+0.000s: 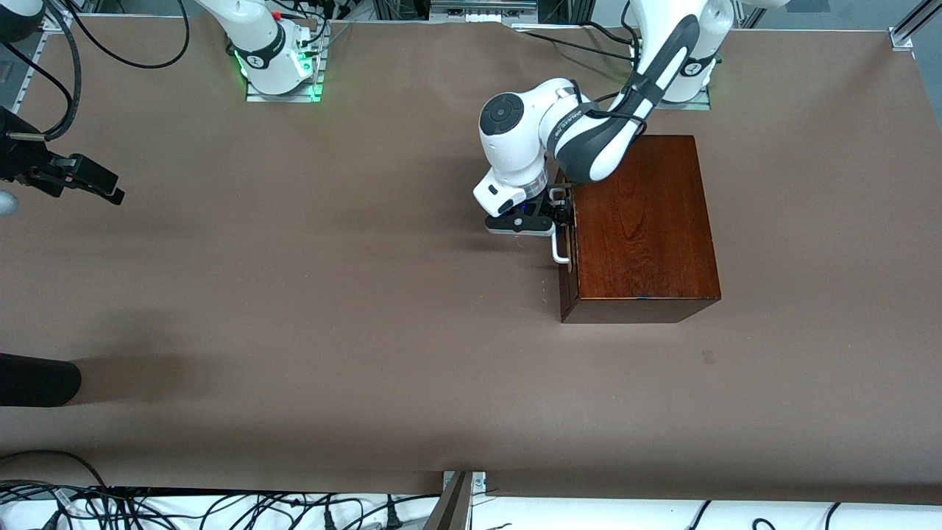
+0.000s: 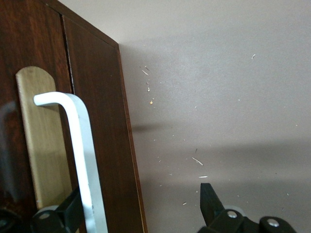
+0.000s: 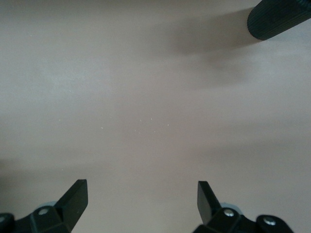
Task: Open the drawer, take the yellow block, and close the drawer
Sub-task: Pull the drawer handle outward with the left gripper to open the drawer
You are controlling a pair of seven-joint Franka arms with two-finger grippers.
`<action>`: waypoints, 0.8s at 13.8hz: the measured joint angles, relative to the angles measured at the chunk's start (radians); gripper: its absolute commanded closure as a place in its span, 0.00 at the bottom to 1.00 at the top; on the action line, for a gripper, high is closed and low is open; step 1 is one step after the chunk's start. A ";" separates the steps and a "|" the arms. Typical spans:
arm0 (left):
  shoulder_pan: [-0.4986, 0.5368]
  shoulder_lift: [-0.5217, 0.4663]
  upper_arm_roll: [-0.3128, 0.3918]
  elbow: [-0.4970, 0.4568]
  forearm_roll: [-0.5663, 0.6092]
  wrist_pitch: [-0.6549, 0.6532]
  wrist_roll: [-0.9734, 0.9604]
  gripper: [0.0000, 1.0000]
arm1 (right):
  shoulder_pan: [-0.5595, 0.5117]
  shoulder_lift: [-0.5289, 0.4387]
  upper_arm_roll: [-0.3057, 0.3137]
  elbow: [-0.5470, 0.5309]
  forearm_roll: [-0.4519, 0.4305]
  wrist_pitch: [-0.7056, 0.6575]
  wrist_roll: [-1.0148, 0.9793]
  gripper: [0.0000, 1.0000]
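The dark mahogany box (image 1: 644, 221) stands toward the left arm's end of the table, and its drawer (image 1: 567, 283) is pushed in. The drawer front (image 2: 97, 97) faces the right arm's end and carries a white bar handle (image 1: 561, 254) (image 2: 80, 160). My left gripper (image 1: 563, 213) (image 2: 142, 194) is level with that front and open. The handle stands between its two fingers, close to one finger (image 2: 73, 211) and apart from the other. My right gripper (image 1: 107, 185) (image 3: 141, 183) waits open over bare table at the right arm's end. The yellow block is hidden.
A black ribbed cylinder (image 1: 37, 379) (image 3: 279, 19) pokes in at the right arm's end, nearer the front camera than the right gripper. Brown table surface (image 1: 331, 294) stretches between the box and that end. Cables lie along the table's front edge (image 1: 221, 508).
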 measured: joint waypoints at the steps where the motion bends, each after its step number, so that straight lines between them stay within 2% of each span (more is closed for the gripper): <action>1: 0.000 0.001 0.000 0.000 0.000 0.010 -0.009 0.00 | 0.000 0.000 0.000 0.000 0.000 0.000 0.000 0.00; 11: -0.021 0.020 -0.002 0.018 0.000 0.031 -0.121 0.00 | 0.000 0.000 0.000 0.000 0.000 0.000 0.000 0.00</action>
